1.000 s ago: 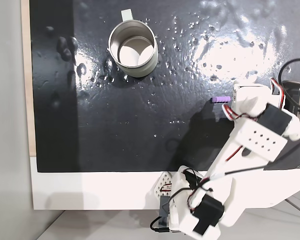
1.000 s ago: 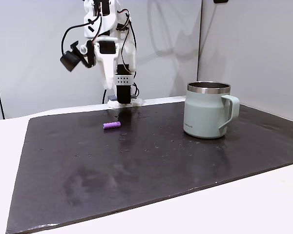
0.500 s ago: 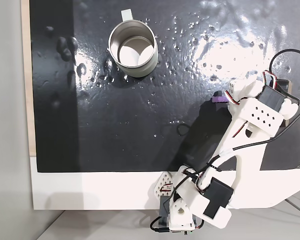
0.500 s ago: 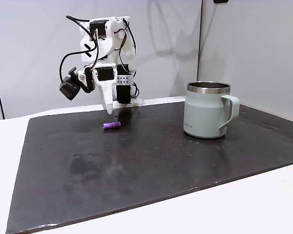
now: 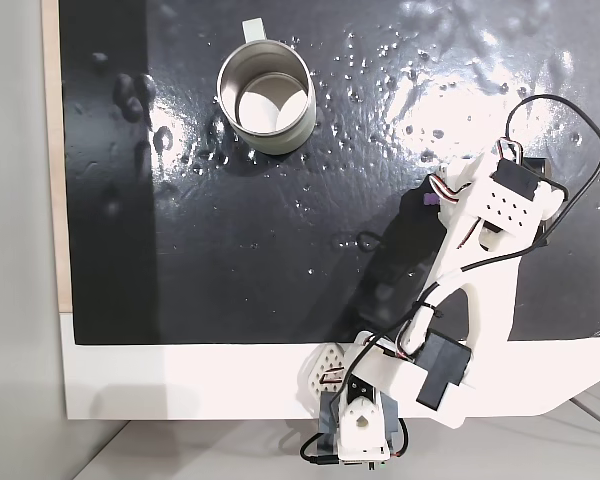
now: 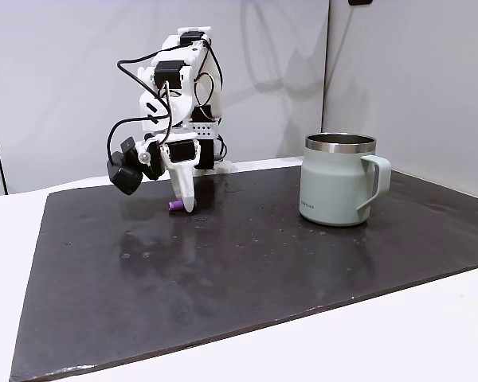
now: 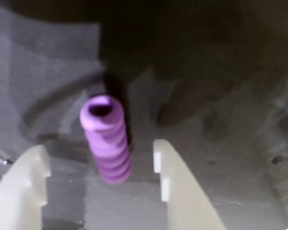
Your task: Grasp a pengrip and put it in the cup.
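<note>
Black mat [image 6: 303, 263], unlabelled pengrip [image 7: 107, 139]

Fixed views: the arm covers most of the pengrip [image 5: 429, 197] — only one purple end shows [image 6: 174, 207]. Wrist view: blurred; finger [image 7: 182, 191] bases cut off by the bottom edge.

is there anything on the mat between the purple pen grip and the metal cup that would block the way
Nothing visible does. The mat lies bare between the pengrip, bracketed by the open gripper, and the cup.
</note>
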You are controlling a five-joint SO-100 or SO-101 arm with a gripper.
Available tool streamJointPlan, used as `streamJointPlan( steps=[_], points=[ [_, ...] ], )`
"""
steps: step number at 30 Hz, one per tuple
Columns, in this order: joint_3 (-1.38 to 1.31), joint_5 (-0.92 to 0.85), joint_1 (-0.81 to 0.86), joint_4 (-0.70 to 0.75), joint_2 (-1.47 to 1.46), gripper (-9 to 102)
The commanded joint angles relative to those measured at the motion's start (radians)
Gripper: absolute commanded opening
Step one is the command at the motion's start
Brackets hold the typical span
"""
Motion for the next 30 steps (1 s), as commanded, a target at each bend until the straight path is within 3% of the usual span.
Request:
streamJointPlan(
  steps=[1, 8, 16, 21, 27, 30],
  points=[
    [0.0, 0.014, -0.012, -0.011, 0.006, 18],
    [0.009, 0.011, -0.012, -0.014, -0.012, 5],
    [0.009, 0.026, -0.029, 0.017, 0.037, 0],
    [-0.023, 0.058, -0.086, 0.173, 0.261, 0],
    [-0.258, 0.081, -0.129, 0.445, 0.419, 0],
    [-0.314, 0.081, -0.13, 0.459, 0.505, 0]
  ],
)
